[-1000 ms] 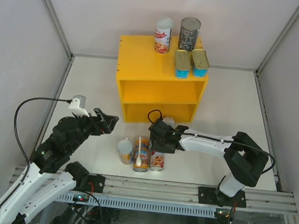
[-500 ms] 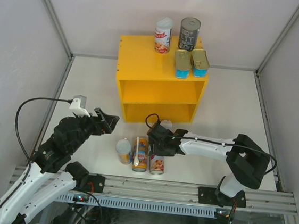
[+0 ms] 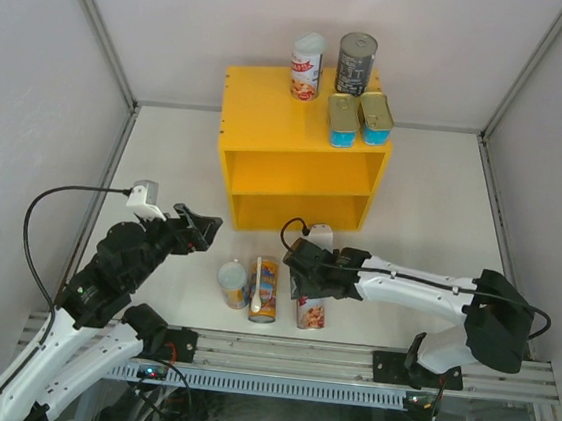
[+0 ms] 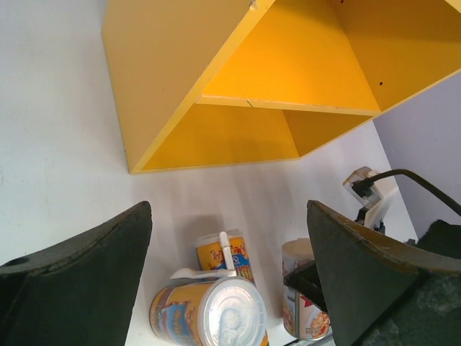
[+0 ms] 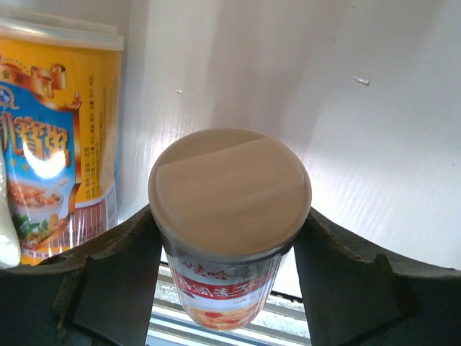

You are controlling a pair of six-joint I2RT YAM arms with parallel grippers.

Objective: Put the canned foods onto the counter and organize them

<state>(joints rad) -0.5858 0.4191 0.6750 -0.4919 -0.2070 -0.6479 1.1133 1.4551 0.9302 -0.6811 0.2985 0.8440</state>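
The yellow counter (image 3: 267, 154) bears a white-red can (image 3: 306, 65), a dark grey can (image 3: 356, 64) and two teal tins (image 3: 342, 119) (image 3: 375, 117) on its top. My right gripper (image 3: 310, 286) is shut on the second white-red can (image 3: 311, 312) (image 5: 229, 216) just below its lid, near the table's front edge. An orange-blue can with a white spoon (image 3: 264, 291) (image 4: 227, 258) lies beside it, and another orange-blue can (image 3: 234, 283) (image 4: 212, 313) is to the left. My left gripper (image 3: 199, 228) (image 4: 227, 281) is open and empty above them.
The counter's two open compartments (image 4: 288, 79) face the arms. The metal rail (image 3: 286, 354) runs along the near table edge, just in front of the held can. Grey walls stand left and right. The right arm's cable (image 4: 403, 176) shows at the right of the left wrist view.
My right gripper closed round the white-red can and shifted it right and up, away from the spoon can. The left arm barely moved.
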